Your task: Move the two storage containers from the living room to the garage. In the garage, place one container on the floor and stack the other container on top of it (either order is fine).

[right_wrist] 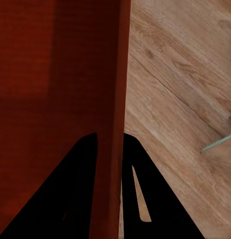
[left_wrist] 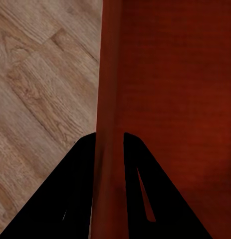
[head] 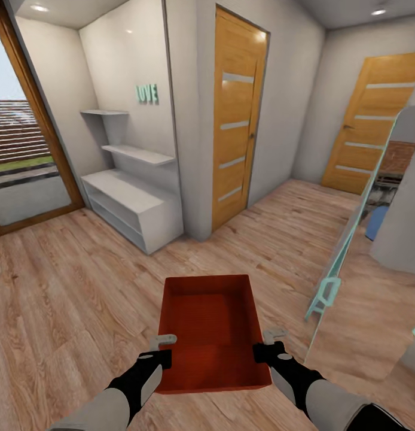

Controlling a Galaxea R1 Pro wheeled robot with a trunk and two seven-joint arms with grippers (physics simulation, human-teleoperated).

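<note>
- Orange-red storage container (head: 212, 326) sits low in the middle of the head view, held above the light wood-plank floor (head: 70, 287) by both arms; its near edge reaches the wrists and the floor beneath it is hidden
- left gripper (head: 162, 344) is clamped on the container's left wall, right gripper (head: 268, 340) on its right wall; the forearms are cut off by the lower edge of the frame
- upper left: a white shelf unit (head: 133, 200) with teal letters (head: 146, 93) on the wall above it, beside a wood-framed glass door (head: 28, 137) cut off at the left edge
- upper centre and upper right: two wooden doors (head: 234, 120); at the right edge a tilted teal-framed panel (head: 345, 239) hides part of the room, and what lies behind it is hard to make out
- Left wrist view: left gripper (left_wrist: 110, 142), its dark fingers (left_wrist: 75, 189) closed on either side of the container's wall (left_wrist: 108, 74), tray floor on one side, wood planks (left_wrist: 40, 84) on the other; fingertips partly hidden
- Right wrist view: right gripper (right_wrist: 111, 140) likewise pinches the container's wall (right_wrist: 120, 69), planks (right_wrist: 180, 99) beyond; a thin teal strip (right_wrist: 219, 143) is cut off at the frame edge
</note>
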